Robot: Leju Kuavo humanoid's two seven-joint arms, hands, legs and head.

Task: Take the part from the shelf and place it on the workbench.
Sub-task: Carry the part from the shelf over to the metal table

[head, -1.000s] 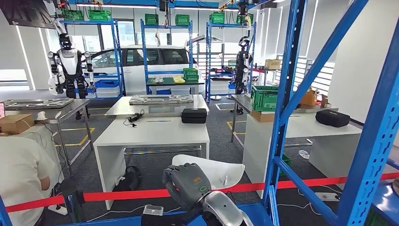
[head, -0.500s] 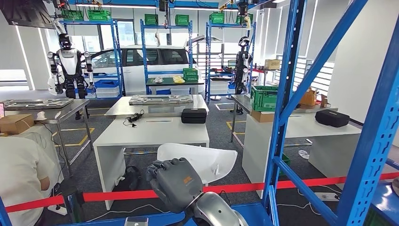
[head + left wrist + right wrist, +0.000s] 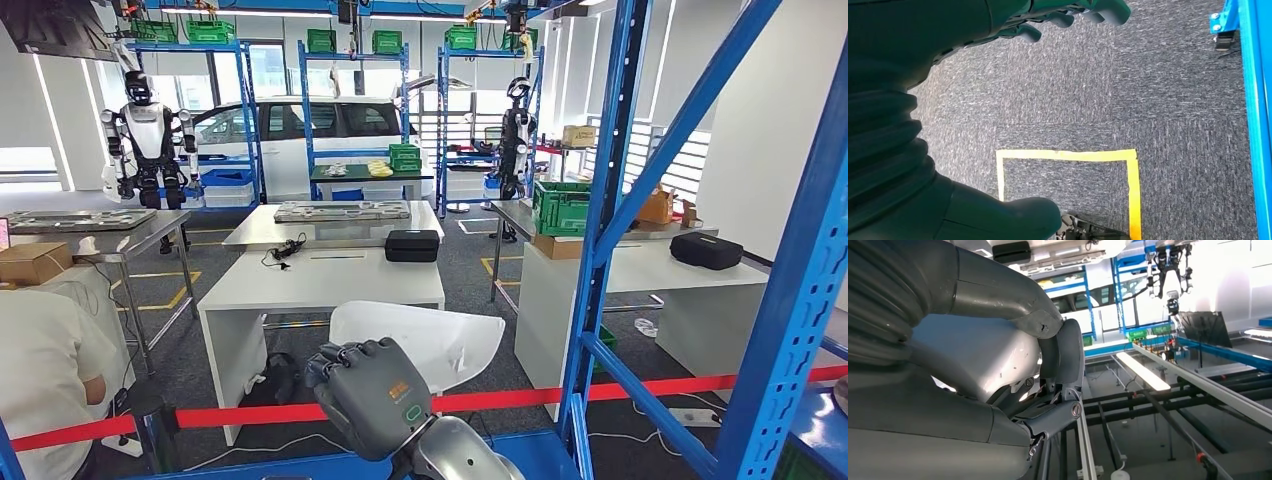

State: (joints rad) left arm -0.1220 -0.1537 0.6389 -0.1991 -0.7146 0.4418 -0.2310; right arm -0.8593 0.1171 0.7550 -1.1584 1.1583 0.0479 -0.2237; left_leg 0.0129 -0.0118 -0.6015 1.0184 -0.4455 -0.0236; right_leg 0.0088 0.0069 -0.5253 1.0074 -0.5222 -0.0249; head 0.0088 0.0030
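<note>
One hand, the right hand (image 3: 372,395), grips the white part (image 3: 430,338) by its edge; it could clip the blue shelf post (image 3: 600,220) swinging toward the bench (image 3: 320,280).

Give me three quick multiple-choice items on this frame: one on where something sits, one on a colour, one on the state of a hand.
1. Where is the green crate?
A. on the floor under the white table
B. on a cardboard box on the table right of the blue upright
C. in the right robot hand

2. What colour is the barrier tape across the foreground?
A. yellow
B. red
C. green

3. What is the right robot hand doing?
A. holding the white part
B. hanging open and empty
C. resting on the black case

Answers:
1 B: the green crate sits on a brown box on that table.
2 B: the barrier tape is red in the head view.
3 A: the right robot hand is wrapped around the edge of the white part.
</note>
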